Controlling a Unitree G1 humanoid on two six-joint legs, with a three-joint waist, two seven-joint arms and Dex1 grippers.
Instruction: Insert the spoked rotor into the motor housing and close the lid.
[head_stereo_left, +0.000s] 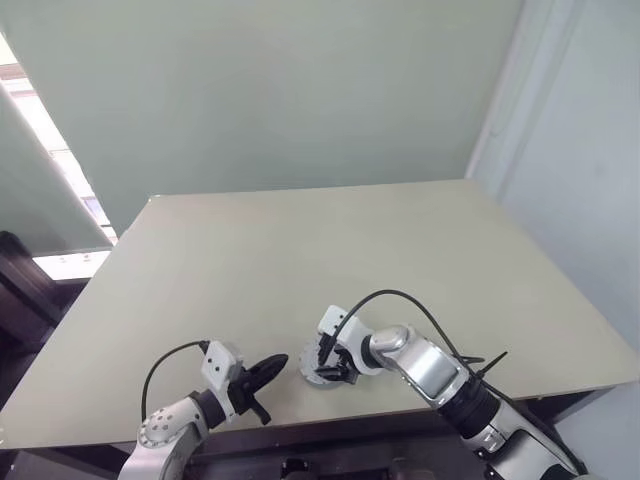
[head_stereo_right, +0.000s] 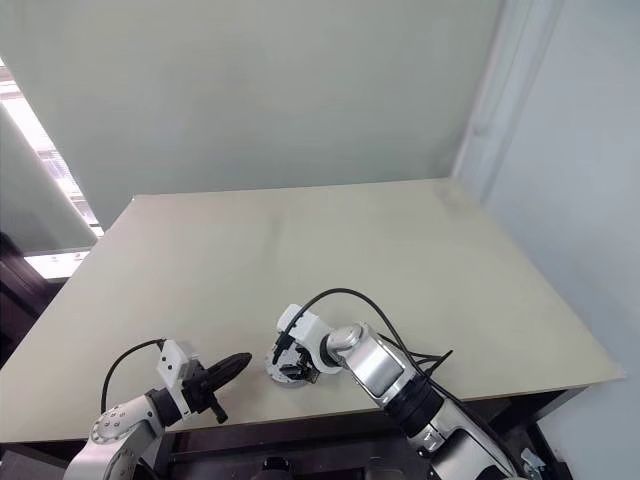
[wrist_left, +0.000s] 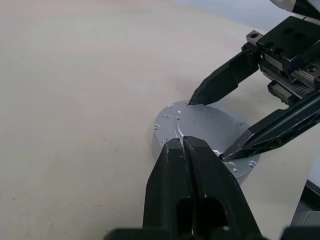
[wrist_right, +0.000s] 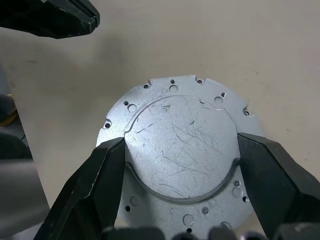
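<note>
A thick round silvery disc (wrist_right: 178, 131) lies on the table (head_stereo_left: 300, 250) near its front edge, flat scratched face up, with small holes around its rim and a raised round centre. From this side I cannot tell the lid from the motor housing; no windings show. The spoked rotor is out of view. My right gripper (wrist_right: 180, 152) points down over the disc (wrist_left: 200, 122), one finger against each side of the raised centre. My left gripper (wrist_left: 182, 142) is shut and empty, its tip (head_stereo_left: 278, 362) level just left of the disc (head_stereo_left: 316, 366).
The beige table stretches bare beyond the disc to a pale wall. Its front edge runs close under both arms. A black cable (head_stereo_left: 400, 296) loops above my right wrist. A bright window strip (head_stereo_left: 40, 130) lies at the far left.
</note>
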